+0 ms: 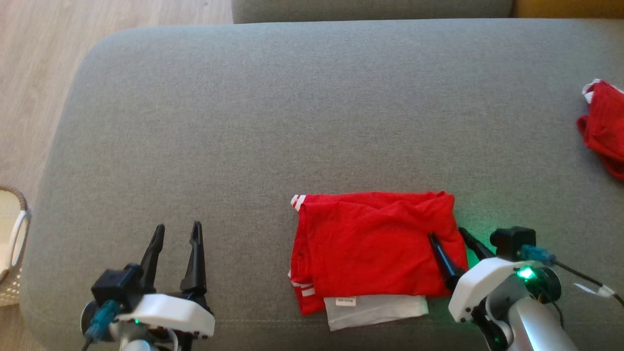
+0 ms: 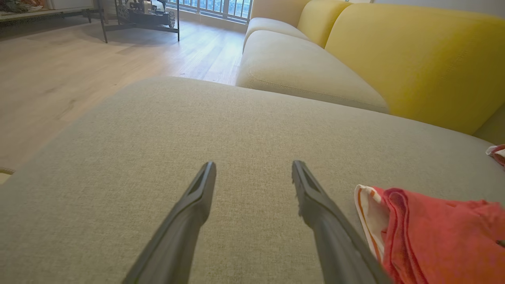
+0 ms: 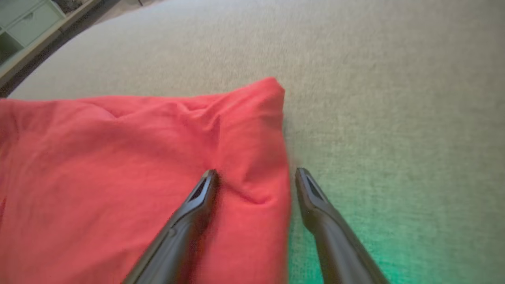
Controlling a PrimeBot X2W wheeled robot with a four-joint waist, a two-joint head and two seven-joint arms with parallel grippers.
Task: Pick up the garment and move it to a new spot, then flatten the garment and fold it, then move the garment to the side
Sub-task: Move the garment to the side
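Head view showed a broad grey cushion (image 1: 312, 97) taking up most of the scene. On its near edge, right of centre, lay the red garment (image 1: 375, 243), folded into a rough rectangle with white-striped hems at its left corners. A second red garment (image 1: 604, 126) sat crumpled well apart at the far right, and a woven basket (image 1: 14, 243) stood on the floor to the left.

The left gripper (image 1: 178, 225) hovered over bare cushion, well left of the fold, its claw spread wide and empty. The right gripper (image 1: 446, 233) was at the fold's right edge with its claw parted too. In the right wrist view one finger lay over the red cloth and the other over the cushion just beside it, straddling the edge and clamping nothing. A pale inner layer with a small label (image 1: 345, 302) peeked from under the near side.

The cloth looked thin, light and limp, so it would likely sag and come unfolded if lifted by a single corner, and its layers could slip over each other. With the folding apparently done, the move aside seemed to remain. The soundest hold appeared to be a pinch through all layers at the right edge, with the opposite edge supported as well.
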